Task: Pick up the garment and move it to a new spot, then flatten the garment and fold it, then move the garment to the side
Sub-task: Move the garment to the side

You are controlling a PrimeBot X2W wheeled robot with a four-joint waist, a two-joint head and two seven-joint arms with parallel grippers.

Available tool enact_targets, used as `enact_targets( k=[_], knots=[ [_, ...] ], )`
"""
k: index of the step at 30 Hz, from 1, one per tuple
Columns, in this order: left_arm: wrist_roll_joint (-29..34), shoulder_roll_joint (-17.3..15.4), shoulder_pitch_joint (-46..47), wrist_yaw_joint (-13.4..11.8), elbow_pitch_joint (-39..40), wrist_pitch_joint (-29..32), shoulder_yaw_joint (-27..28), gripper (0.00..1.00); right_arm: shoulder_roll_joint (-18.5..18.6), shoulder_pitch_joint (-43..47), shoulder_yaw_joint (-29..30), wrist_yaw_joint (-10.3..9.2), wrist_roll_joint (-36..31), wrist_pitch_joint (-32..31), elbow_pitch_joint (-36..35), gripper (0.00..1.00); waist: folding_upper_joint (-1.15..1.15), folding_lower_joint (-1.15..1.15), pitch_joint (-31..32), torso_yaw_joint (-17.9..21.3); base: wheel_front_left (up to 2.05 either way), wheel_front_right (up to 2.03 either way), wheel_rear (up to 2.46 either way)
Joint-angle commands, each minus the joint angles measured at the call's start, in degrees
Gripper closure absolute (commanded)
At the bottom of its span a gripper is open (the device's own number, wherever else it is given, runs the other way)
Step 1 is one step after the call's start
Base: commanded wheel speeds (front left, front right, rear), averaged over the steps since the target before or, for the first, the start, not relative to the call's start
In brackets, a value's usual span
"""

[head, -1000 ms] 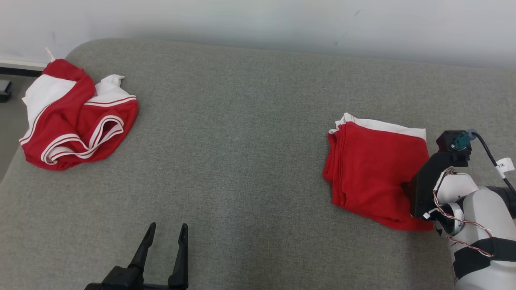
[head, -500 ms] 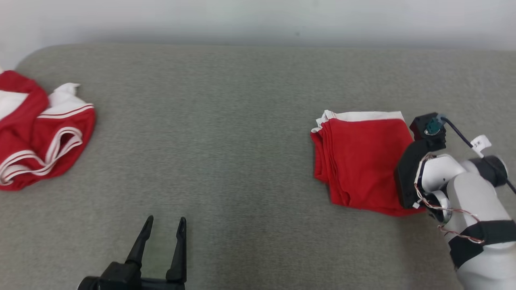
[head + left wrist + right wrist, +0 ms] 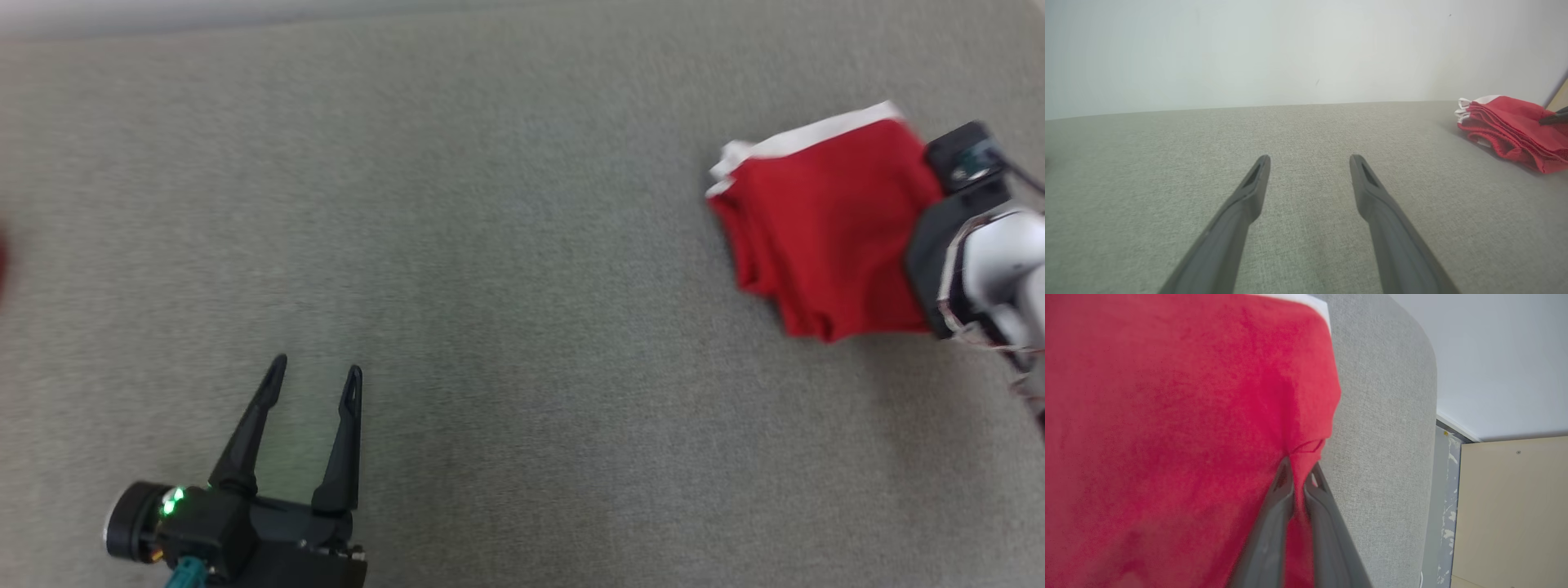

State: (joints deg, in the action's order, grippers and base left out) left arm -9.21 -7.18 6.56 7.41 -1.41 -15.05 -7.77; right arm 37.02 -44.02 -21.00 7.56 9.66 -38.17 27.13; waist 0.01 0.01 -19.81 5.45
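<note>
Red, with a white band along its far edge, the garment (image 3: 824, 237) lies folded in a thick stack on the grey surface (image 3: 506, 286), far to the robot's right. The right gripper (image 3: 1299, 470) has its two fingers pinched nearly together on a tuck of cloth at the garment's edge. In the right wrist view the fabric puckers into a small crease just at the fingertips (image 3: 1286, 475). In the head view that arm's dark wrist (image 3: 931, 253) covers the garment's right side.

The left gripper (image 3: 314, 380) sits at the lower left over bare surface, well apart from the garment. Its fingers are spread wide with nothing between them, and a green light (image 3: 171, 502) glows on its base. In the left wrist view the garment shows off to the right, its layered folds facing the camera, with a pale wall (image 3: 1249, 49) behind the surface.

The head view is smeared, and a red blur (image 3: 2, 253) at its left edge may be more cloth.
</note>
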Motion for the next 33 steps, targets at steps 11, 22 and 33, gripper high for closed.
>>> enact_targets(
  k=[11,22,33],
  knots=[
    [-0.5,-4.2,3.2,0.0,7.4,1.5,-1.5,0.0,6.7,-3.8,5.6,-0.16,-3.8,10.5,7.4,1.0,-0.01,-0.01,-12.8,8.0,0.0,0.0,0.0],
    [-0.5,-5.5,4.3,-0.1,14.0,3.3,-2.1,0.0,5.9,-4.6,16.5,-0.16,-13.6,17.7,11.3,1.0,-0.01,-0.01,-16.5,7.4,0.0,0.0,0.0],
    [-0.3,-5.2,3.5,-0.7,13.5,2.4,-3.2,0.0,0.0,-0.6,29.1,-0.16,-23.8,23.7,8.9,0.0,-0.01,-0.01,-12.8,5.5,0.0,0.0,0.0]
  ],
)
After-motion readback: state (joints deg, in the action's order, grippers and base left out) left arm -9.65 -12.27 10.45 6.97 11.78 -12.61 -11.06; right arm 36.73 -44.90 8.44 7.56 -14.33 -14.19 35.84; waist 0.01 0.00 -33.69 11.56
